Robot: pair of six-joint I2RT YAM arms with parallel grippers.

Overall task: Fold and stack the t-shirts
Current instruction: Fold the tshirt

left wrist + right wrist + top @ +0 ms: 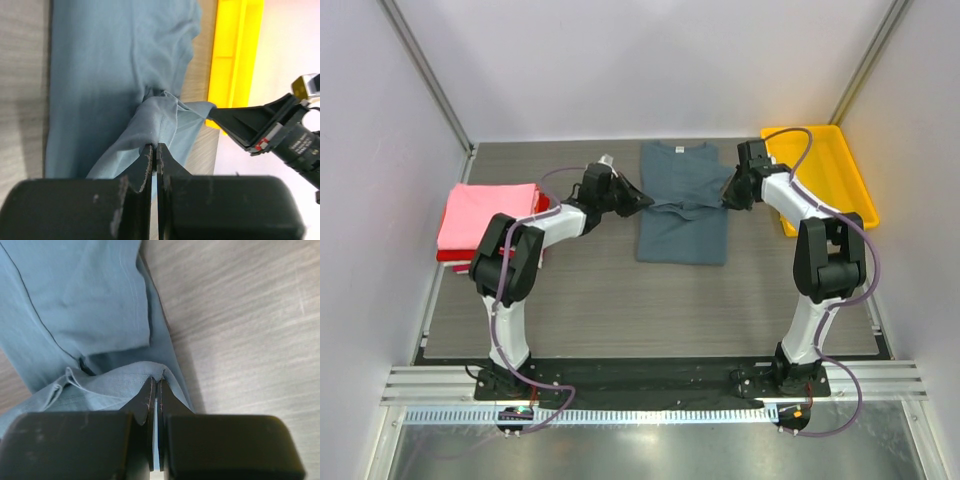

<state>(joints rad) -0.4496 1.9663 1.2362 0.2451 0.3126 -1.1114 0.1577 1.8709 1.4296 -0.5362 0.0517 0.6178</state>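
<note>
A slate blue-grey t-shirt (682, 203) lies at the middle back of the table, its sides folded in. My left gripper (642, 201) is shut on its left edge; the left wrist view shows the cloth (150, 120) pinched and pulled up at the fingertips. My right gripper (726, 197) is shut on its right edge; the right wrist view shows a fold of cloth (120, 380) held between the tips. A folded pink t-shirt (488, 213) lies on a red one (455, 257) at the left. A pale edge is visible under the red one.
A yellow plastic tray (820, 175) stands at the back right, close behind the right arm, and shows in the left wrist view (235, 55). Grey walls enclose the table on three sides. The arm bases sit on a rail at the near edge.
</note>
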